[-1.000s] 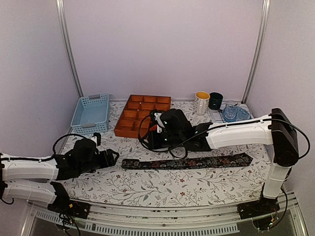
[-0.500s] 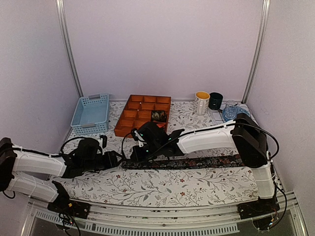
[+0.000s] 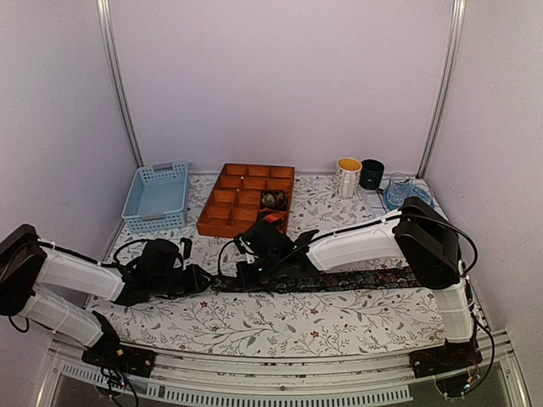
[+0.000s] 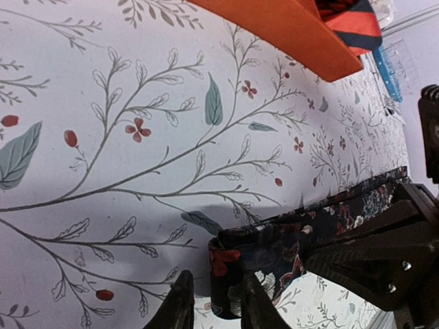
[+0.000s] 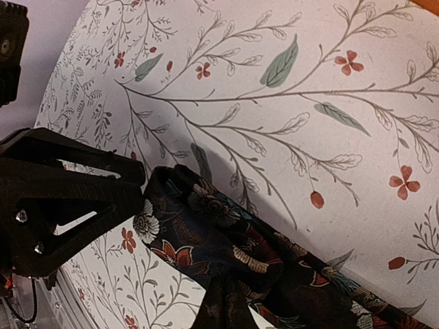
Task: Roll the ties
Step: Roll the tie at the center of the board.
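A dark floral tie (image 3: 356,279) lies flat across the patterned table, its narrow end to the left. That end (image 4: 274,247) is folded up, and my left gripper (image 3: 204,278) (image 4: 216,281) has its jaws narrowed around it. My right gripper (image 3: 252,273) (image 5: 226,301) is shut, its tips resting on the tie (image 5: 226,233) just behind the fold, facing the left fingers (image 5: 103,199). A rolled tie (image 3: 273,200) sits in a compartment of the orange organiser (image 3: 229,191). A red-and-black tie (image 3: 271,219) (image 4: 350,17) rests at the organiser's near right corner.
A light blue basket (image 3: 155,197) stands at the back left beside the organiser (image 4: 288,27). A white-and-yellow mug (image 3: 348,176), a dark mug (image 3: 372,174) and a blue glass dish (image 3: 403,195) stand at the back right. Metal posts rise at both back corners.
My right arm swung left and down from the organiser onto the tie and shut. The left gripper slid right to the tie's narrow end and its jaws narrowed around it.
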You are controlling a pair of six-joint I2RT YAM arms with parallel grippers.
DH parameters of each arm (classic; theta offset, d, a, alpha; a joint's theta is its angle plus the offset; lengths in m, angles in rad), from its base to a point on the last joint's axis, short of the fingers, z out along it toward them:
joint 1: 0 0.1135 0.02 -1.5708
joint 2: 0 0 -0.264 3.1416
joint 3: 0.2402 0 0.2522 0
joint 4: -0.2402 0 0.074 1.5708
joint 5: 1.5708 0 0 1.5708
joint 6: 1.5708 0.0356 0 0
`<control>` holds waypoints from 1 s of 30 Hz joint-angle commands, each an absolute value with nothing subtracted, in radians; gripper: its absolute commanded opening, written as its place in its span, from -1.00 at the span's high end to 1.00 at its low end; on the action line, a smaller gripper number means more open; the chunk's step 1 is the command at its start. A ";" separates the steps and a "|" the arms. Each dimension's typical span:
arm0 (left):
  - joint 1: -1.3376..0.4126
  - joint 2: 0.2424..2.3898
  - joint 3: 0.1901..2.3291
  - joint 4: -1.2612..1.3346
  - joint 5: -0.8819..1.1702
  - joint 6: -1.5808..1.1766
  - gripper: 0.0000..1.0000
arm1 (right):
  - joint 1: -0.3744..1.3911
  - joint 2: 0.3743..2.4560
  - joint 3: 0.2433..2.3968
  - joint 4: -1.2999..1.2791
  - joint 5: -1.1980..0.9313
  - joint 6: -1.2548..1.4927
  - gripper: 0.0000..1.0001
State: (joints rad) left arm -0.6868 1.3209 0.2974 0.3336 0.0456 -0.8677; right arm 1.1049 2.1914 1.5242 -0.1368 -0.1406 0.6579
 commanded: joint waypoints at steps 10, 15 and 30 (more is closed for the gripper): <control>-0.683 1.312 0.301 0.364 0.072 -0.863 0.08 | 1.088 2.269 1.465 -0.116 -0.132 0.685 1.00; -0.703 1.260 0.300 0.326 0.048 -0.831 -0.34 | 1.083 2.267 1.463 -0.113 -0.130 0.690 1.00; -0.707 1.410 0.336 0.371 0.040 -0.818 0.03 | 1.073 2.267 1.454 -0.098 -0.146 0.697 1.00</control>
State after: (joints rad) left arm -0.7006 1.3884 0.3145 0.3592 0.0597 -0.8307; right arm 1.0836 2.1914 1.4773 -0.1047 -0.1421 0.6922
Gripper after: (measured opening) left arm 0.492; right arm 0.002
